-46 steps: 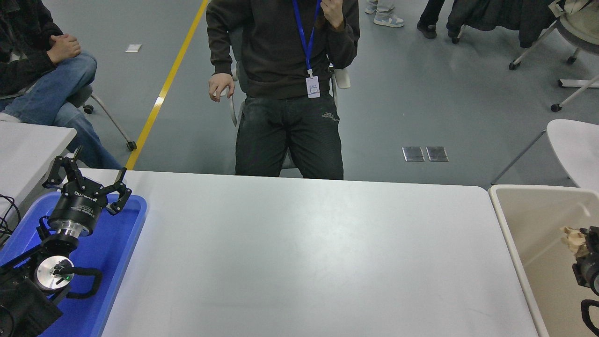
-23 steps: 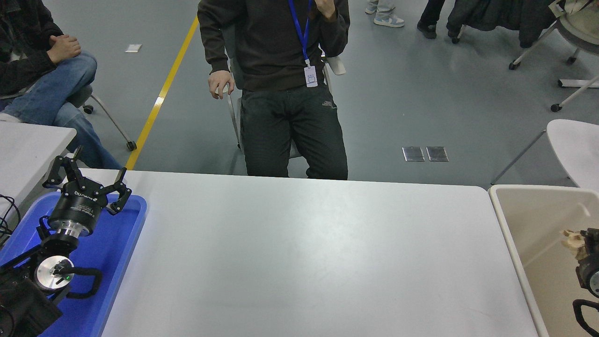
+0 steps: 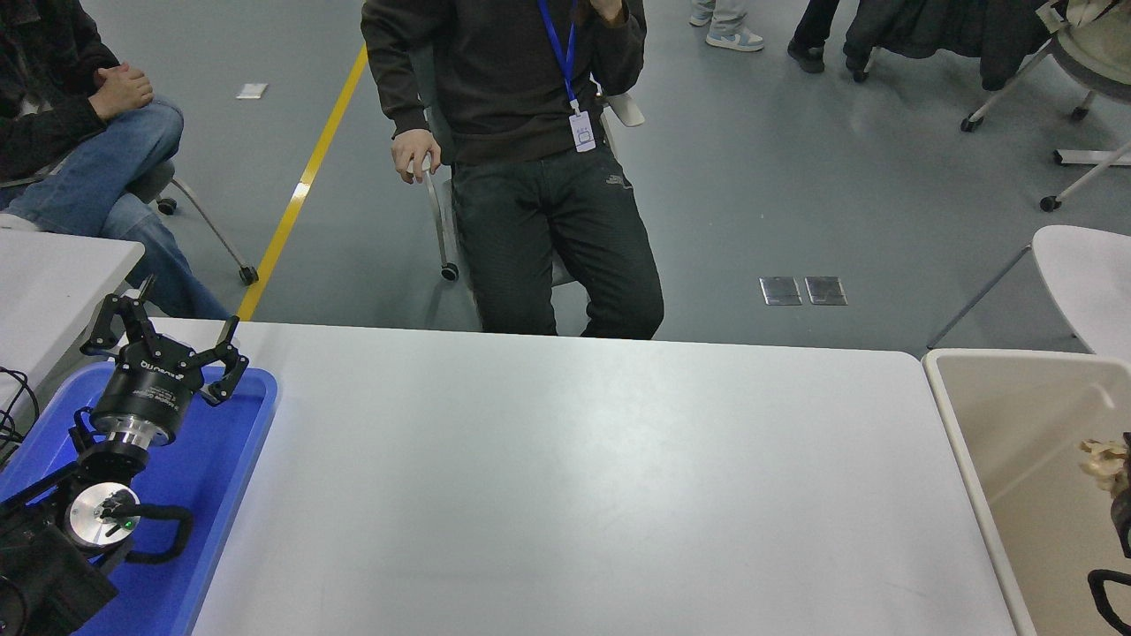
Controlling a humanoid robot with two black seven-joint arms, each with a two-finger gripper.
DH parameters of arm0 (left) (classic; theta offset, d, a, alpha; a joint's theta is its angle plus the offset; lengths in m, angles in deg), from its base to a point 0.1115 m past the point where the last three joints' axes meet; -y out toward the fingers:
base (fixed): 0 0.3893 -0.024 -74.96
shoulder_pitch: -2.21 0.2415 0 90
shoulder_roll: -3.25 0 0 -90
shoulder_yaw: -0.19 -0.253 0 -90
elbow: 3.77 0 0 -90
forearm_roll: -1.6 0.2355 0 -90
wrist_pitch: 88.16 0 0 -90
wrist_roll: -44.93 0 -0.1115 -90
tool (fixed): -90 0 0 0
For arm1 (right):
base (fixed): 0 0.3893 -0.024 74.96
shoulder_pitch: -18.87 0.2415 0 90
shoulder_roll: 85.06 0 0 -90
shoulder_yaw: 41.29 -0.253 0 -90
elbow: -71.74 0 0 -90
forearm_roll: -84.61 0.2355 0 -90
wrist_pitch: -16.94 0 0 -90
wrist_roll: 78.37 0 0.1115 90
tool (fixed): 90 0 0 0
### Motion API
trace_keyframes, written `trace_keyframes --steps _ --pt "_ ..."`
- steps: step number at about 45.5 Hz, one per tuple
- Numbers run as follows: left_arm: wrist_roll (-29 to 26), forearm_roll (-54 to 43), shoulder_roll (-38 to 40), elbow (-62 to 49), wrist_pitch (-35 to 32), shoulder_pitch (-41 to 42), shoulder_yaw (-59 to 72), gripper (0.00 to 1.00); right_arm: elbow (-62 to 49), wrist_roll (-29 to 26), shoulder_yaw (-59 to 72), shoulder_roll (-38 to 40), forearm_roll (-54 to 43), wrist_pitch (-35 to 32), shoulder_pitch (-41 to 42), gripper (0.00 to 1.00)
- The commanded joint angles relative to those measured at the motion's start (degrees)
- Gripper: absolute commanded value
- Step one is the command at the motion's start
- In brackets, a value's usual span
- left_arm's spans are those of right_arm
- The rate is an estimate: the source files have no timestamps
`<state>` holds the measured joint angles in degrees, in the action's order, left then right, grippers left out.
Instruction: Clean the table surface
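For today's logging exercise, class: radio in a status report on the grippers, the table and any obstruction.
Left gripper open, parked over blue tray. Right gripper at right edge over beige bin, state unclear. Table surface bare, nothing in the way.

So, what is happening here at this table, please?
The robot is clearing the table surface. Its right arm is at the picture's right edge, over the beige bin, with a crumpled pale scrap at its tip; the gripper itself is mostly cut off. The left gripper is parked open above the blue tray. A person sits at the far side.
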<state>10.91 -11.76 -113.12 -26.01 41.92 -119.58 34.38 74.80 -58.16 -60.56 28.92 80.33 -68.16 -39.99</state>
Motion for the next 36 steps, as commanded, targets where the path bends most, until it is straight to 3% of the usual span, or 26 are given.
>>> trace_keyframes --steps 1,24,36 --pt "0.0 0.0 0.0 0.0 0.0 0.0 0.0 1.00 -0.1 0.0 0.0 0.0 0.3 0.1 0.0 0.97" --pt "0.0 0.0 0.0 0.0 0.0 0.0 0.0 1.00 0.1 0.3 -1.4 0.2 0.5 -0.1 0.6 0.97" --pt "0.0 0.0 0.0 0.0 -0.1 0.0 0.0 1.00 4.4 0.5 -23.5 1.3 0.3 -2.3 0.6 0.98"
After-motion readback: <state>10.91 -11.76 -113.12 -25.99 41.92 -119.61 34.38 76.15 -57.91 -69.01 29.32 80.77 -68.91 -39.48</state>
